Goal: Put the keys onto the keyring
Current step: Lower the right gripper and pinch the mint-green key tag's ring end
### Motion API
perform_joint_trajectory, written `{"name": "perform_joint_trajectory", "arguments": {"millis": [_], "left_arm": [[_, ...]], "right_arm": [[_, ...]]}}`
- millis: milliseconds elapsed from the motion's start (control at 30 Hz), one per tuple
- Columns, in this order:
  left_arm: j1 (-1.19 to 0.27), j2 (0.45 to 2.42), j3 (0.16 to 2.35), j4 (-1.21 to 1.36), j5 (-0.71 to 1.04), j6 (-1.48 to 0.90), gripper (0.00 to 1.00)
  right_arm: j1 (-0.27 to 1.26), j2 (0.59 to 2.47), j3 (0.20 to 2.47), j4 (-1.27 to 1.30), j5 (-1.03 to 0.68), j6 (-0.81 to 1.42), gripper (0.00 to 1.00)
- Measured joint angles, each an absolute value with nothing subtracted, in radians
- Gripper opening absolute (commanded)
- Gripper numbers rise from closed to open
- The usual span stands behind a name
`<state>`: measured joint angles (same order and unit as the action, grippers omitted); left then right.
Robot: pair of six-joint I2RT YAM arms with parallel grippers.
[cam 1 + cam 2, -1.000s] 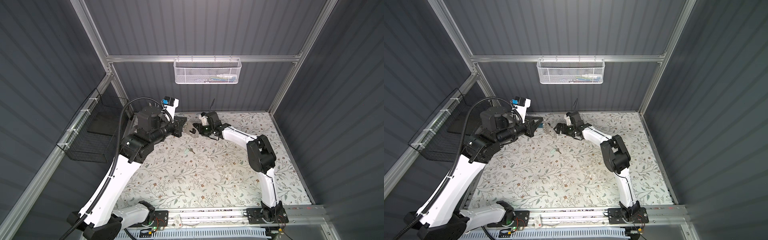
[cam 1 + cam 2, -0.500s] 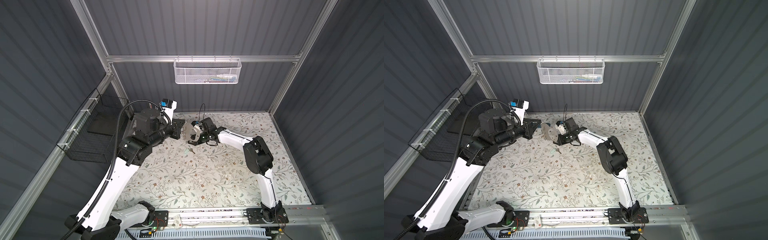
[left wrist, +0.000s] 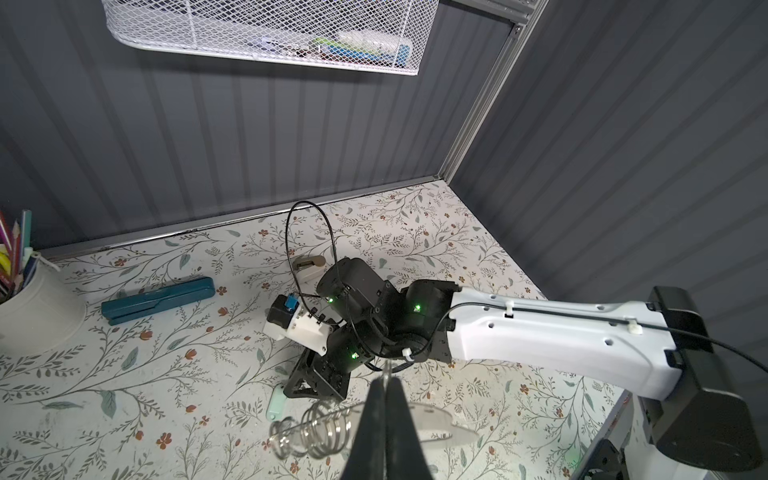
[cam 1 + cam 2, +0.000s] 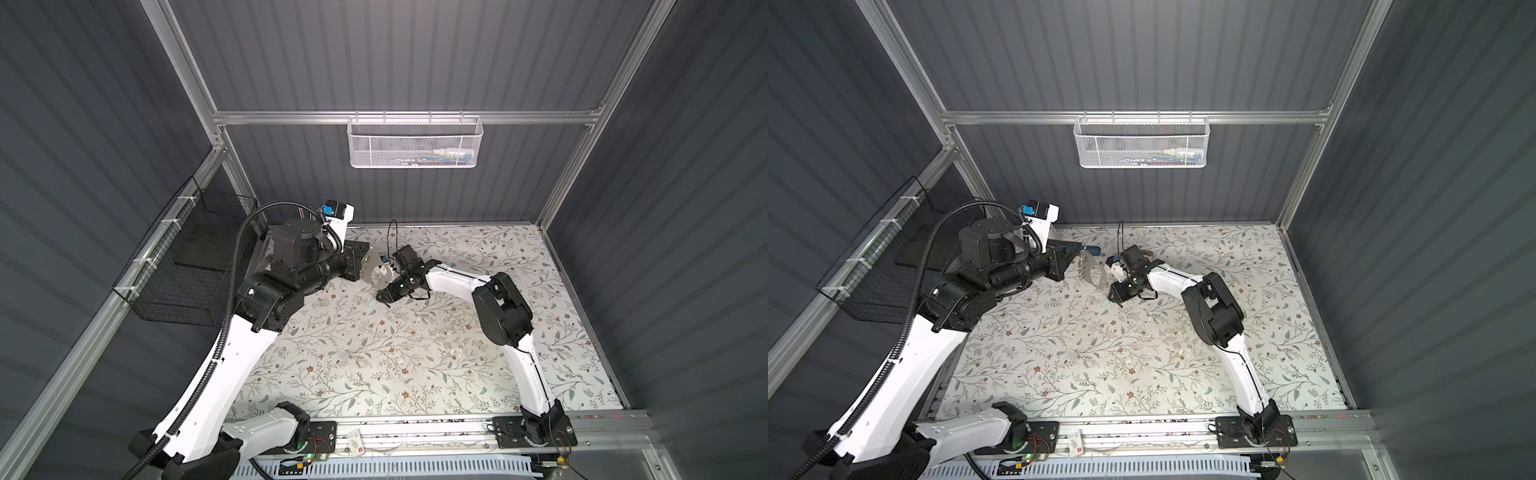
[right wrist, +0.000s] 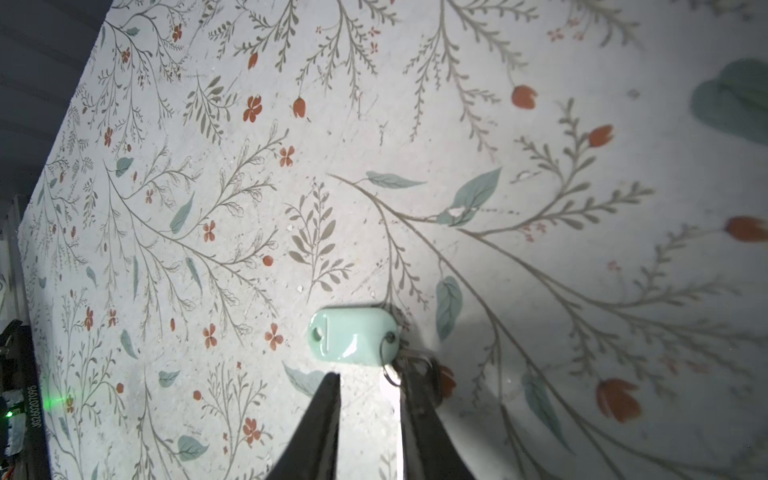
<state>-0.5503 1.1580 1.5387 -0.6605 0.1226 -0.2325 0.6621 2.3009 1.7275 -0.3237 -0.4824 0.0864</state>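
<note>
My left gripper (image 3: 386, 399) is shut on the keyring (image 3: 436, 428), a flat grey fob with silver wire rings (image 3: 320, 428), and holds it above the table. In both top views the keyring (image 4: 379, 272) (image 4: 1094, 272) hangs at the back centre. The keys lie on the table: the mint-green tag (image 5: 353, 336) shows just past my right gripper (image 5: 368, 376), whose fingers stand a little apart with only bare table between them. The tag's small ring (image 5: 390, 374) touches one finger, which hides the brass key. In a top view the right gripper (image 4: 382, 297) points down at the tag (image 4: 371, 304).
A teal oblong case (image 3: 160, 299), a white cup of pencils (image 3: 37, 307) and a tan-and-white lump (image 3: 307, 266) sit near the back wall. A white mesh basket (image 4: 415, 143) hangs on the back wall. A black wire basket (image 4: 187, 270) is on the left wall.
My right gripper has swung left and down to the table beside the tag, and its jaws have narrowed from wide open. The left gripper keeps hold of the keyring.
</note>
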Motion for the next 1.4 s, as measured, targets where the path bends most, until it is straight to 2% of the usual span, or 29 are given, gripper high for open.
{"name": "perform_joint_trajectory", "arguments": {"millis": [267, 433, 733, 1167, 1400], "left_arm": [[-0.55, 1.158, 1.539, -0.666, 0.123, -0.232, 0.0], [-0.55, 1.158, 1.539, -0.673, 0.122, -0.232, 0.0], [-0.55, 1.155, 1.539, -0.676, 0.121, -0.232, 0.0], [-0.55, 1.14, 1.538, -0.681, 0.11, -0.232, 0.0], [-0.55, 1.14, 1.536, -0.681, 0.111, -0.232, 0.0]], "right_arm": [[0.663, 2.301, 1.736, -0.323, -0.467, 0.079, 0.19], [0.667, 2.302, 1.737, -0.323, -0.459, 0.076, 0.23], [0.671, 2.331, 1.76, -0.323, -0.456, 0.077, 0.2], [0.672, 2.333, 1.762, -0.323, -0.44, 0.078, 0.02], [0.671, 2.313, 1.736, -0.316, -0.435, 0.098, 0.01]]}}
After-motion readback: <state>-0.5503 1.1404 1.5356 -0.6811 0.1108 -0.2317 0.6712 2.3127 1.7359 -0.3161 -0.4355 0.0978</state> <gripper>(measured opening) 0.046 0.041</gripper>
